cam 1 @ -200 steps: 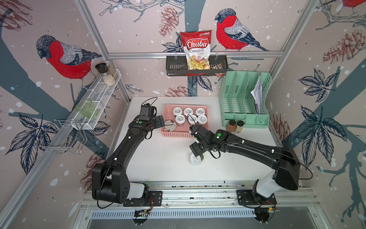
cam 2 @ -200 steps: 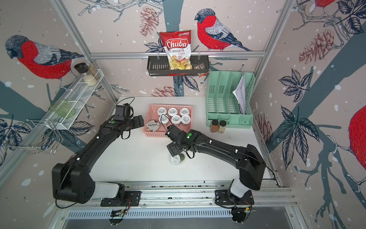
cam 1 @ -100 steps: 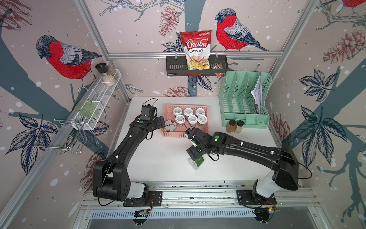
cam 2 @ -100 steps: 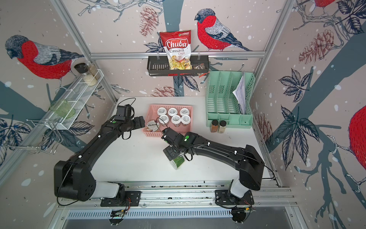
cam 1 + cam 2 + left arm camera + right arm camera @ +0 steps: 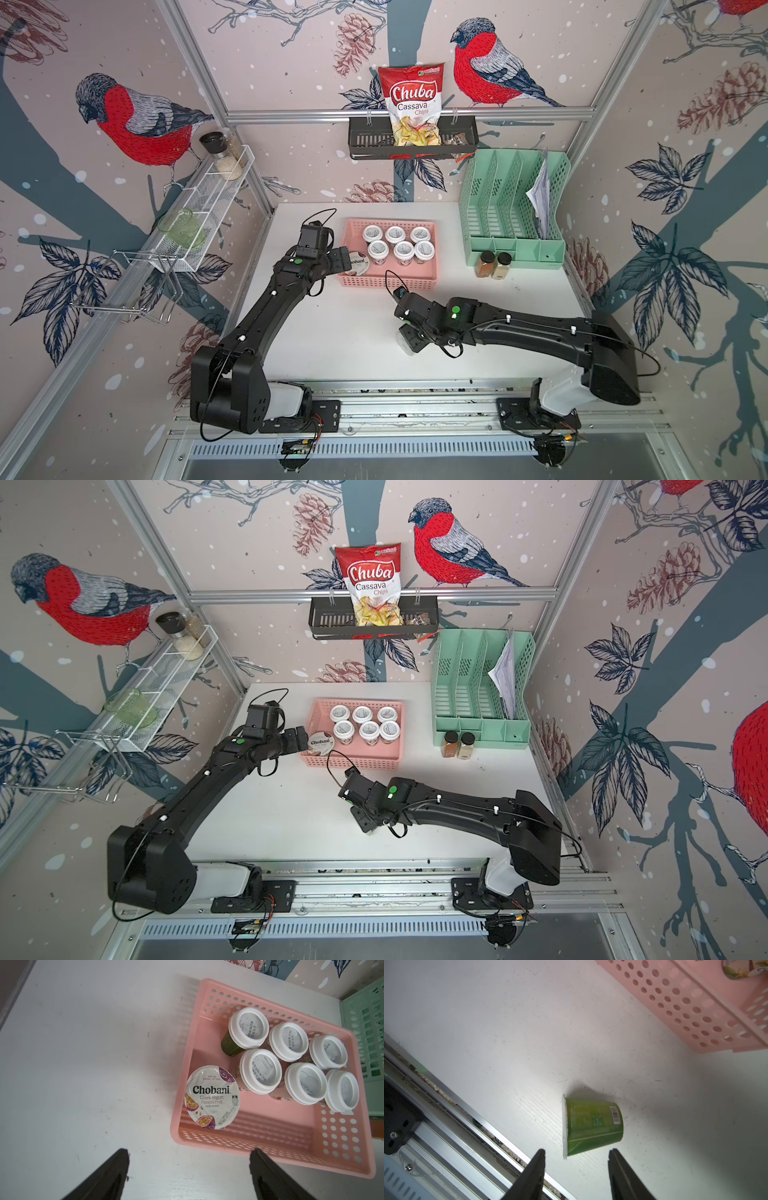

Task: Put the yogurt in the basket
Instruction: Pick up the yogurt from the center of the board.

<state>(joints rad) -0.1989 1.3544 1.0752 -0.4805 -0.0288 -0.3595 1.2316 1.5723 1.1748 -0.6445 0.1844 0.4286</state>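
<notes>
While basket (image 5: 228, 1140) holds six small cups (image 5: 260, 1071), one Chobani (image 5: 212, 1097), one green cup (image 5: 591, 1128) outside, left end effector (image 5: 189, 1150) (image 5: 577, 1150) wide, right half open.

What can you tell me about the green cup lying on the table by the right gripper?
The green cup is a small tapered plastic-looking pot with a white lid rim and a barcode near its base. It lies on its side on the white table, outside the pink basket. The right gripper, jaws apart, hangs right at it; no contact shows.
</notes>
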